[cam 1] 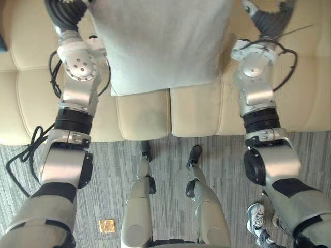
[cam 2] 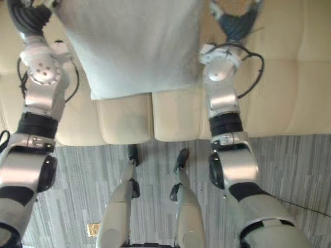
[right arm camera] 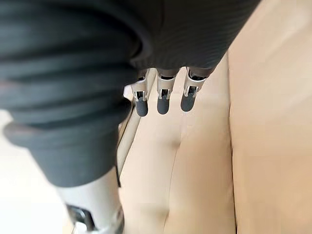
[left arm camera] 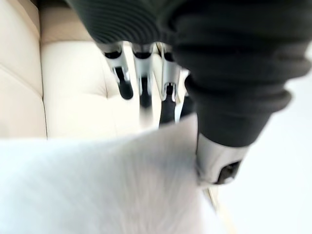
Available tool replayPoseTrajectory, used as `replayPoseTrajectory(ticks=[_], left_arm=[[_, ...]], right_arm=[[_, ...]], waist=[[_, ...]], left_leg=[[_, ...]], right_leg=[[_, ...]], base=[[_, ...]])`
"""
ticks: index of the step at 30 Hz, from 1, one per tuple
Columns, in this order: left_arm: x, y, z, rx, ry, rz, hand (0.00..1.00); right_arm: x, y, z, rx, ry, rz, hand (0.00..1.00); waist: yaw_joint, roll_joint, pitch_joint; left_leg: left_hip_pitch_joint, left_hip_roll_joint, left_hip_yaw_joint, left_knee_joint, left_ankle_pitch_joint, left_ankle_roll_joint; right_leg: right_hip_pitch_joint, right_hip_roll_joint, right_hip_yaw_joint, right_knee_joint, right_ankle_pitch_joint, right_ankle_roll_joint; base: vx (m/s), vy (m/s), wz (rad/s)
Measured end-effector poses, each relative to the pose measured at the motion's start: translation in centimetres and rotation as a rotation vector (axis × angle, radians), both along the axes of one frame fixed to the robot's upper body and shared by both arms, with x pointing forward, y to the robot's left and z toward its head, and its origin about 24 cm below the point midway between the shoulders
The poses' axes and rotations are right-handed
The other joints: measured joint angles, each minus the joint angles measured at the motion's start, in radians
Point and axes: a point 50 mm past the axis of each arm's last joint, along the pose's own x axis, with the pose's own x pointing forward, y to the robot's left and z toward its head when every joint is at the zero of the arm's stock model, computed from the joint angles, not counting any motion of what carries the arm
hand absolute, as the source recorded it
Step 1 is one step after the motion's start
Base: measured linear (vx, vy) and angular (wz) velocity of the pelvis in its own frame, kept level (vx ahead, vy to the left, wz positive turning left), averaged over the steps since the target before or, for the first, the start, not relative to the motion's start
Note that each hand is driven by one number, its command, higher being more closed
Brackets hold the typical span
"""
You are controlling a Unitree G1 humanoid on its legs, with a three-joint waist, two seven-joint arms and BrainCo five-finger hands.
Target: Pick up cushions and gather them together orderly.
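Observation:
A large pale grey cushion (cam 1: 160, 46) (cam 2: 134, 46) stands over the cream sofa seat (cam 1: 196, 111), between my two arms. My left hand (cam 1: 64, 11) is at its left edge and my right hand (cam 1: 269, 18) at its right edge, both under dark ribbed covers at the top of the eye views. In the left wrist view the left hand's fingers (left arm camera: 142, 83) reach out straight past the cushion's fuzzy grey cloth (left arm camera: 97, 190), which lies against the thumb side. The right hand's fingers (right arm camera: 163, 97) are straight over the sofa cushions (right arm camera: 204, 161).
The sofa's front edge (cam 1: 145, 135) runs across the eye views, with grey striped carpet (cam 1: 170, 155) below it. A small yellow square (cam 1: 107, 226) lies on the carpet. A person's shoe (cam 1: 256, 219) shows at the lower right.

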Motion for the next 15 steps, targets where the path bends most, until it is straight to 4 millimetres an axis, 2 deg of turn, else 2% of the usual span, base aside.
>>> replayPoseTrajectory(ticks=[3, 5, 8, 11, 12, 13, 15], left_arm=[[-1.0, 3.5, -1.8, -0.105, 0.013, 0.036, 0.0], [-1.8, 4.7, -3.0, -0.147, 0.004, 0.048, 0.0], [-2.9, 5.9, -6.2, -0.173, 0.051, 0.069, 0.0], [-4.4, 5.9, -11.6, -0.192, 0.157, 0.051, 0.0], [-5.1, 5.3, -14.7, -0.218, 0.228, 0.03, 0.0], [-5.6, 4.8, -16.6, -0.238, 0.276, 0.014, 0.0], [-7.8, 3.3, -22.4, -0.305, 0.429, -0.029, 0.0]], right_arm=[[-0.3, -2.7, -2.3, 0.019, 0.064, -0.02, 0.0], [-0.8, -3.8, -3.7, 0.01, 0.09, -0.007, 0.0], [-1.6, -4.7, -6.6, 0.011, 0.142, 0.043, 0.0], [-3.1, -5.3, -11.6, -0.006, 0.259, 0.103, 0.0], [-4.1, -5.2, -14.1, 0.0, 0.316, 0.138, 0.0], [-4.7, -5.1, -15.6, 0.003, 0.352, 0.158, 0.0], [-6.6, -4.3, -19.8, 0.032, 0.457, 0.22, 0.0]], waist=[[0.0, 0.001, 0.0], [0.001, 0.001, -0.001], [0.001, 0.003, -0.005], [0.003, 0.003, -0.009], [0.004, 0.003, -0.01], [0.005, 0.003, -0.013], [0.008, 0.003, -0.032]], left_leg=[[0.037, 0.0, 0.003, -0.011, 0.0, 0.0], [0.052, 0.001, 0.001, -0.011, 0.0, 0.0], [0.072, 0.0, -0.005, -0.011, 0.0, 0.0], [0.107, -0.002, -0.023, -0.011, -0.003, -0.002], [0.128, -0.001, -0.031, -0.011, -0.011, -0.009], [0.139, -0.002, -0.034, -0.011, -0.015, -0.011], [0.165, -0.004, -0.039, -0.011, -0.039, -0.02]], right_leg=[[0.021, 0.0, 0.01, 0.007, -0.001, 0.001], [0.036, 0.0, 0.009, 0.007, -0.002, 0.001], [0.059, -0.001, 0.006, 0.012, -0.01, 0.009], [0.099, -0.005, -0.013, 0.026, -0.028, 0.01], [0.117, -0.007, -0.02, 0.04, -0.039, 0.013], [0.131, -0.008, -0.025, 0.041, -0.044, 0.014], [0.162, -0.01, -0.031, 0.04, -0.053, 0.02]], base=[[0.03, -0.002, -0.1], [0.02, -0.007, 0.0], [0.01, -0.006, 0.08], [0.02, -0.001, 0.19], [0.02, -0.002, 0.21], [0.03, -0.006, 0.2], [0.04, -0.007, 0.12]])
